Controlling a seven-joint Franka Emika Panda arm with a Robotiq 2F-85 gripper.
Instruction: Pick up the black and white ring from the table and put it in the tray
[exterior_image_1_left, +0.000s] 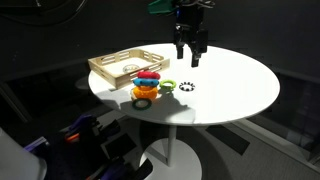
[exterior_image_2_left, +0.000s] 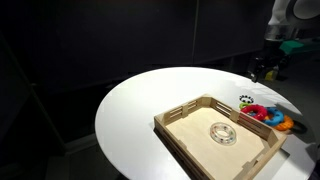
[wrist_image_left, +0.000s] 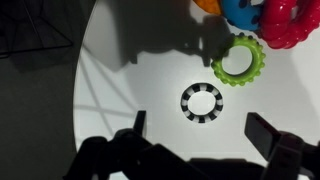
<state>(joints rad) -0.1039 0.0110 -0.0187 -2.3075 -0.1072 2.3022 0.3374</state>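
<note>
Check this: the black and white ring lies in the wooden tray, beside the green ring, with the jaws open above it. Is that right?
No. The wrist view shows the black and white ring on the table, not in the tray; beside the green ring, jaws open above it.

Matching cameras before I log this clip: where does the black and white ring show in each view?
Exterior view: black and white ring right of centre, just right of the stacked coloured rings.
Exterior view: tiny, far right, up-left of the stack.
Wrist view: centre, below the pale green ring.
Shared landmark: the stacked coloured rings.
</note>
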